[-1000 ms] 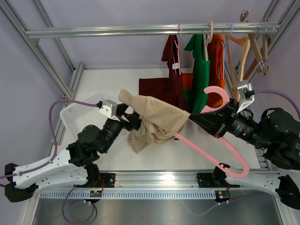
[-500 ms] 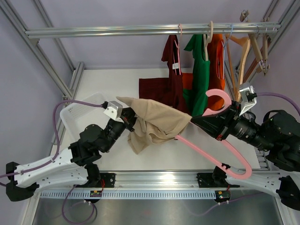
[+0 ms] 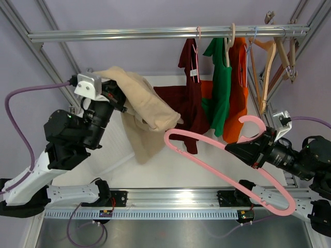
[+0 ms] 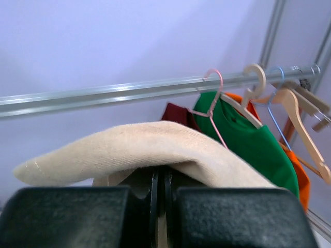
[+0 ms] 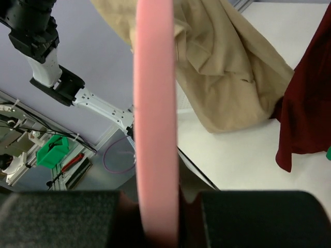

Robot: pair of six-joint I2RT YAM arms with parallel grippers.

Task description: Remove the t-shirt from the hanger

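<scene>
Looks nearly done from where I stand. The beige t-shirt sits up at approx 10 o'clock in the top view. It's bunched over the left tool, whose fingers are pressed together on a fold of the fabric. The pink hanger is off at 4 o'clock, pinched by the right tool near its neck.

The hanger's bare tip ends just beside the shirt's lower hem. No cloth shows on either arm of it, so I'd judge the two are separated, tho the tip is too close to the hem to be 100% sure. What's left, prob: put the shirt down on the desk and park the hanger.

Orientation:
- The shirt's long axis runs 11 to 5 o'clock, collar end up at the tool and loose end drooping toward the desk.
- The hanger lies 10 to 4 o'clock, hook curling toward 12.

Other garments hang on the rail, untouched.
</scene>
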